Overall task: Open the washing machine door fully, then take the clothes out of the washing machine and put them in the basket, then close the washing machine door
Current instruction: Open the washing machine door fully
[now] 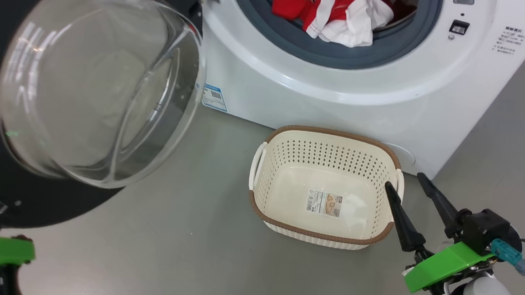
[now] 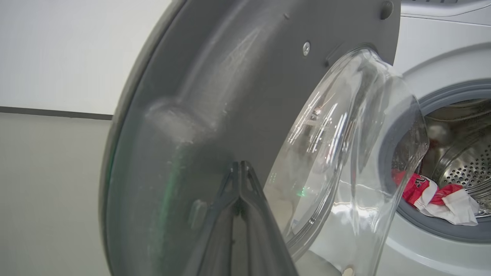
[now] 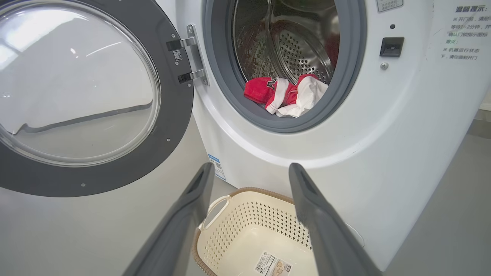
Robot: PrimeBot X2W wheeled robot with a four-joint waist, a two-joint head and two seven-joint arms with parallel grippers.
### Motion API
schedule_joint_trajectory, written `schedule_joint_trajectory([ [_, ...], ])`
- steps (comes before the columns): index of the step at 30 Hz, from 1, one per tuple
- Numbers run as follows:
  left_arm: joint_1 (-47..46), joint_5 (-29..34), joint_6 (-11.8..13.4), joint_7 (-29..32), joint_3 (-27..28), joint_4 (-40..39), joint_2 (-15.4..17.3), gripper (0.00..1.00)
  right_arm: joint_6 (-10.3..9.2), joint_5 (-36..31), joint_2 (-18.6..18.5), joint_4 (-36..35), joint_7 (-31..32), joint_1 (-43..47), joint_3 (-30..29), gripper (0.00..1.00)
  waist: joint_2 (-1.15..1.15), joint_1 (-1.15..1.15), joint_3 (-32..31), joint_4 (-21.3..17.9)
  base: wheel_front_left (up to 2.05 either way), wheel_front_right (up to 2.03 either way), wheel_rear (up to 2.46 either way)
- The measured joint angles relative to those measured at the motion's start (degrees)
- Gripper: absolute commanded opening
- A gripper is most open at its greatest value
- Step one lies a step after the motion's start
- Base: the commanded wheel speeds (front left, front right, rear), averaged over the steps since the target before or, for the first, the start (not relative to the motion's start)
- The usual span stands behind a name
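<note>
I've got left claw [image 2: 239, 166] together, right claw [image 1: 403, 180] apart beside the cream perforated plastic basket [image 1: 331, 132], red-and-white fabric clothes [image 1: 334, 10] beyond it in the white washing machine [image 1: 338, 106].

A smooth grey floor [image 1: 183, 252] takes up the lower half of the head view, matt with faint soft reflections. In the left wrist view a white wall [image 2: 57, 46] fills the upper left. A thin dark strip [image 2: 53, 112] runs level beneath it, with a greyer surface below, floor or wall unclear.
</note>
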Motion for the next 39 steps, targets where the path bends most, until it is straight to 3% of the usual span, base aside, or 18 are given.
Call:
schedule_joint_trajectory([
  [22,-11.65,0.38,-0.02,-0.07,5.84,14.55,5.14,0.00,0.00,-0.46,-0.63,0.04,0.00,-2.74,0.13,1.00,0.00,0.00,3.57,-2.23,0.00,0.00,0.00],
  [34,-10.39,0.36,-0.07,-0.07,5.58,14.54,5.11,0.00,0.00,-0.45,-0.23,0.13,0.00,-2.61,0.23,1.00,0.00,0.00,1.47,-2.50,0.00,0.00,0.00],
  [35,-9.72,0.26,-0.07,-0.07,5.38,14.03,4.83,0.29,0.00,-0.45,-0.14,0.13,0.00,-2.54,0.31,1.00,0.00,0.00,1.26,-2.49,0.00,0.00,0.00],
  [36,-9.00,0.03,-0.07,-0.07,5.13,13.51,4.50,0.45,0.00,-0.44,-0.03,0.13,0.00,-2.43,0.33,1.00,0.00,0.00,1.04,-2.46,0.00,0.00,0.00],
  [38,-7.50,-0.94,-0.07,-0.07,4.32,12.38,3.81,1.00,0.00,-0.40,0.12,0.16,0.00,-2.11,0.35,1.00,0.00,0.00,0.58,-2.39,0.00,0.00,0.00],
  [39,-6.79,-1.35,-0.07,-0.07,3.92,11.87,3.45,1.00,0.00,-0.38,0.16,0.23,0.00,-2.01,0.35,1.00,0.00,0.00,0.32,-2.36,0.00,0.00,0.00],
])
